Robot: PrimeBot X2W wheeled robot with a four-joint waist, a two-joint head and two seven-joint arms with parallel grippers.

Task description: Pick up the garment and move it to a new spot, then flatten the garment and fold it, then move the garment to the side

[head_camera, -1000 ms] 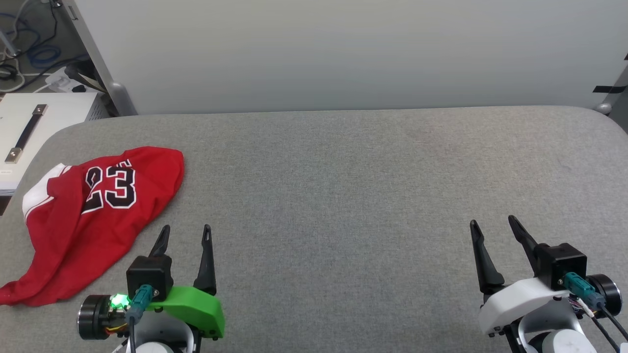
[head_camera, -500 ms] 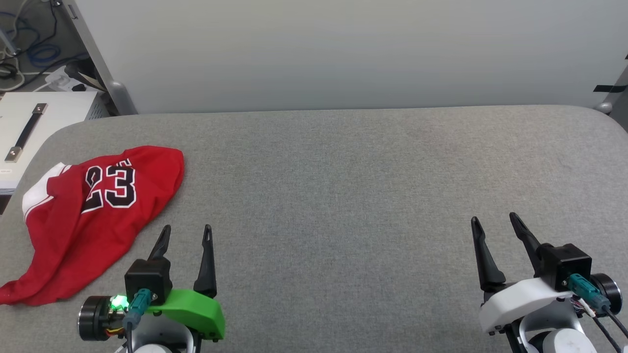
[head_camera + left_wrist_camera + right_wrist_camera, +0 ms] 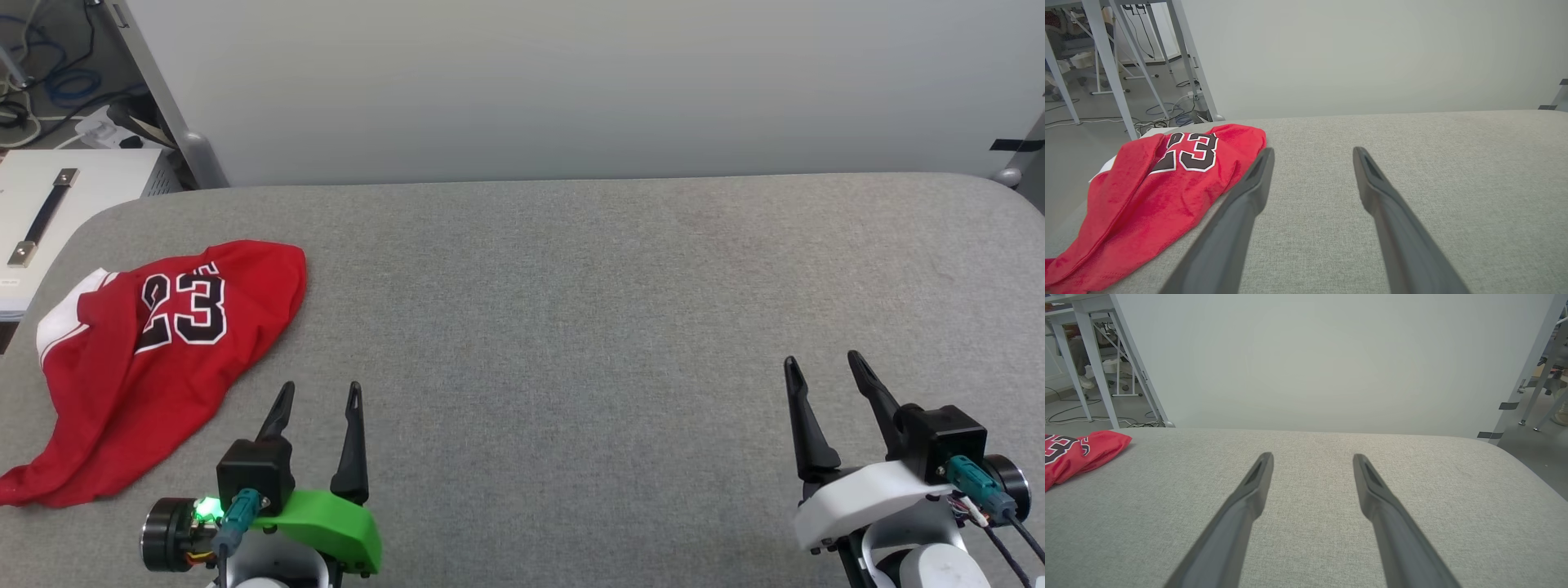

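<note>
Garment [image 3: 155,359]: red jersey-type shirt, bunched in a loose heap, not spread flat. Lies on the left side of the grey fabric-covered table [image 3: 571,310], close to the table's left edge.

Look: bright red cloth with soft folds running along its length. Large "23" in black with white outline faces up on the far half. A scrap of black lettering sits just above the number at a fold, unreadable. White sleeve with a thin red stripe shows at the left margin, about mid-length.

Orientation: long axis runs diagonally, from a narrow flattened tail at the near-left to a broad rounded end at the far-right. In the head view the digits read upright, tilted slightly. In the left wrist view the garment [image 3: 1163,192] fills the left side, with the number at the far end.

Left gripper [image 3: 320,385]: fingers spread wide, nothing between them, hovering over bare table just right of the garment's near half, apart from the cloth.

Right gripper [image 3: 820,358]: likewise spread wide and empty, over bare table, well apart from the garment on the right side. Its wrist view catches the garment's rounded end [image 3: 1073,455] at far left.
</note>
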